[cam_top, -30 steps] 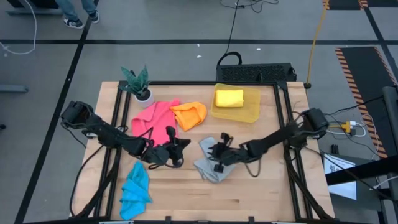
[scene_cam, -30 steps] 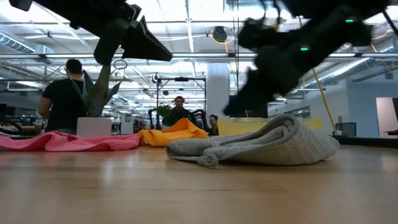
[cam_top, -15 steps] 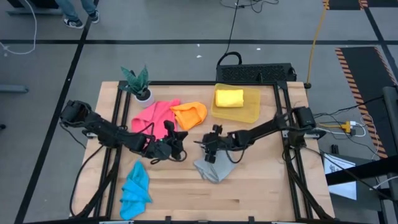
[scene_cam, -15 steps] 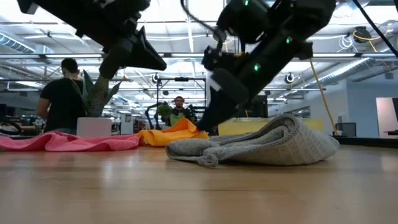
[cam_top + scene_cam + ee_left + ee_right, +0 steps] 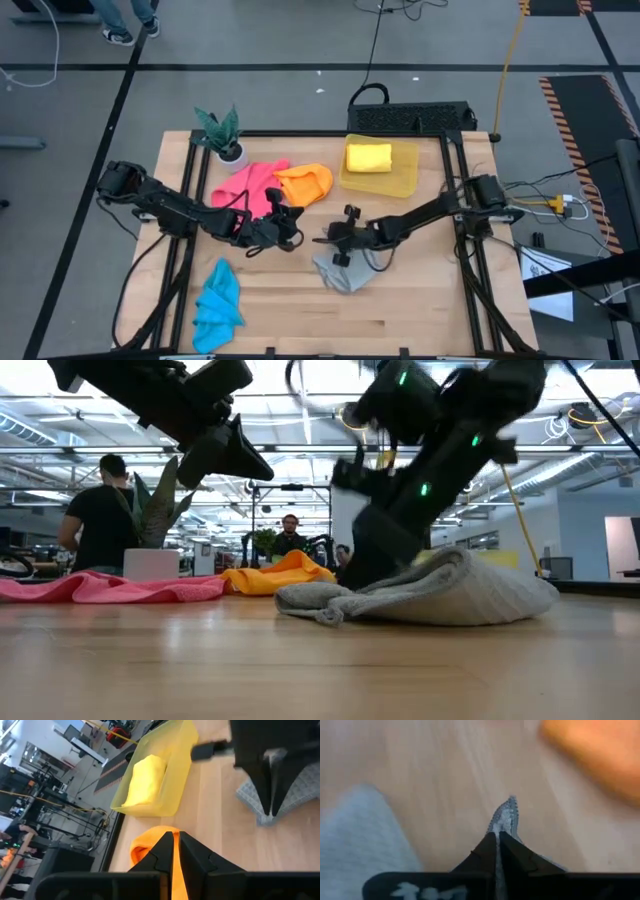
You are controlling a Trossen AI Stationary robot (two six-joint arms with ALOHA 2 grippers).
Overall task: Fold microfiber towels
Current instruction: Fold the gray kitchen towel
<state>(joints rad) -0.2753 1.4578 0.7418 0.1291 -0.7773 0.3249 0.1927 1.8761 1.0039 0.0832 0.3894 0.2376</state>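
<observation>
The grey towel [image 5: 347, 272] lies bunched on the table's middle, and my right gripper [image 5: 331, 246] is shut on its far left corner. My left gripper [image 5: 290, 219] hangs shut and empty above the table, just left of it, pointing at the orange towel [image 5: 150, 847]. The pink towel [image 5: 243, 186] and the orange towel [image 5: 306, 184] lie side by side at the far left. A folded yellow towel [image 5: 367, 157] sits in the bin. The blue towel [image 5: 217, 302] lies crumpled near the front left. My right gripper pinches a corner of the grey towel [image 5: 505, 818] between its two fingertips, and a small tip of cloth sticks out past them. The fingers slant down from the table's right side. The rest of the towel [image 5: 450, 595] lies heaped on the table.
A translucent yellow bin [image 5: 398, 178] stands at the far middle. A small potted plant [image 5: 222, 135] is at the far left corner. A black frame [image 5: 455, 200] runs along the table's edges. Bare wood shows along the near edge. People stand in the room behind [image 5: 100, 515].
My right gripper has gone down and toward the table's left, onto the grey towel's far left corner, and has taken hold of it. My left gripper has drifted a little toward the far edge, still shut.
</observation>
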